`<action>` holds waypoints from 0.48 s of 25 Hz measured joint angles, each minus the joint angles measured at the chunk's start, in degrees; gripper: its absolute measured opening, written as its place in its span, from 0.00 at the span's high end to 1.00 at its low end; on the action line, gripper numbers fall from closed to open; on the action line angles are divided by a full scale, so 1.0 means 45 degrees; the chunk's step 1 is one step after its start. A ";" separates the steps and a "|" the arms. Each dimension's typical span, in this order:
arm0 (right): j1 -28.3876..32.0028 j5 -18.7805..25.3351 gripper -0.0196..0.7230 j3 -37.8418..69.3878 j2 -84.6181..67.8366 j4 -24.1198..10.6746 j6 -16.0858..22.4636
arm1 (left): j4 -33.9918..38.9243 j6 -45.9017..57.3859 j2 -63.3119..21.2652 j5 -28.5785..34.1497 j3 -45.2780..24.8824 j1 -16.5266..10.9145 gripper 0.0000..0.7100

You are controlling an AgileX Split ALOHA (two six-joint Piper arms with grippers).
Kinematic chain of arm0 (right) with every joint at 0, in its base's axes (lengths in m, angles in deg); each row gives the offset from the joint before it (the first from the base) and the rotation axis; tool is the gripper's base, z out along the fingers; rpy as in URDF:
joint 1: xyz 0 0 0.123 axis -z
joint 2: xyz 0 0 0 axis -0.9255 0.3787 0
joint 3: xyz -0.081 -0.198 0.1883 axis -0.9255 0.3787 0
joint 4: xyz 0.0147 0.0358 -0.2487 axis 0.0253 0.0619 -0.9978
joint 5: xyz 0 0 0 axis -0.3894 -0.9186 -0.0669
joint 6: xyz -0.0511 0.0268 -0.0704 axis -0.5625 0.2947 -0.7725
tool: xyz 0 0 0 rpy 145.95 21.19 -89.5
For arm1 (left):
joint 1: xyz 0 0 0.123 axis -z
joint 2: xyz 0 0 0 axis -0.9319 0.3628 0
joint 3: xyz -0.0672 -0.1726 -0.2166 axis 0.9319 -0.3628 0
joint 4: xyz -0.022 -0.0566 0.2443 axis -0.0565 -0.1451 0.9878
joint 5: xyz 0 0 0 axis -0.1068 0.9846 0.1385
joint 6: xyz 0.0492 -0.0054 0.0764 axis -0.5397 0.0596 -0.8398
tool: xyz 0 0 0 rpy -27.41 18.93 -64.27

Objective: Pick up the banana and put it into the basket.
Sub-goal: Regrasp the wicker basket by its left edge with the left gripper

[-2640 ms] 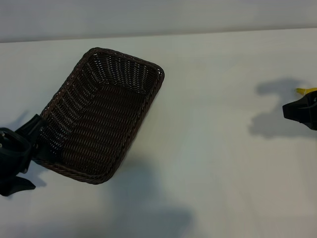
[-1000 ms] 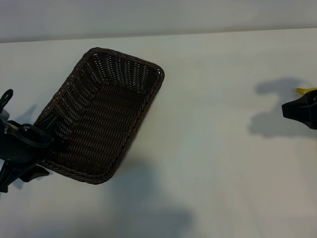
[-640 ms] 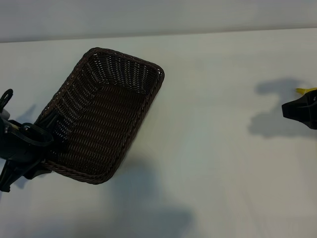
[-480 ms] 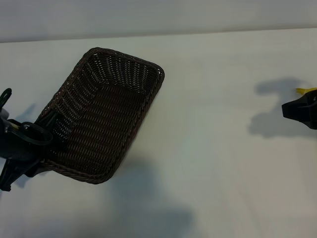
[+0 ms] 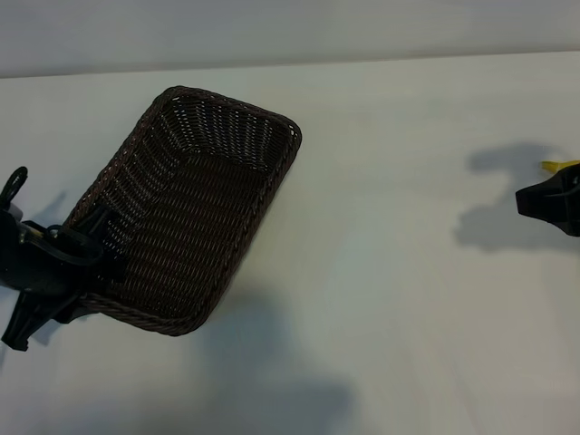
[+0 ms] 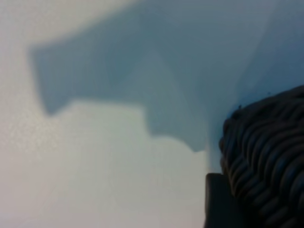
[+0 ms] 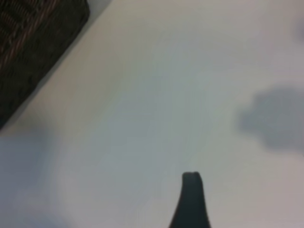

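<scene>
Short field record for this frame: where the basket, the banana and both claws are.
basket: empty, lying at an angle on the white table
banana: only a yellow tip shows at the right edge, just above the right claw
left claw: at the basket's near left corner, rim between its fingers
right claw: at the right edge, away from the basket
task state: banana not yet in the basket

Basket (image 7: 33, 42) corner, bare table (image 7: 152, 109)

I see the dark brown woven basket (image 5: 190, 208) lying empty on the white table's left half, turned diagonally, open side up. I can find only the banana's tip, at the right edge.
</scene>
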 joint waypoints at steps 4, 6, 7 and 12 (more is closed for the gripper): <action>0.0000 0.0000 0.19 0.0000 0.0000 0.0000 0.0000 | -0.0281 0.0000 0.0029 0.0013 0.0000 0.0000 0.63; 0.0000 0.0000 0.19 0.0000 0.0000 0.0000 0.0000 | -0.0327 -0.0016 0.0037 0.0048 0.0000 0.0010 0.73; 0.0000 0.0000 0.19 0.0000 0.0000 0.0000 0.0000 | -0.0341 -0.0002 0.0037 0.0051 0.0000 0.0010 0.73; 0.0000 0.0000 0.19 0.0000 0.0000 0.0000 0.0000 | -0.0341 -0.0073 -0.0245 0.0102 0.0000 0.0013 0.73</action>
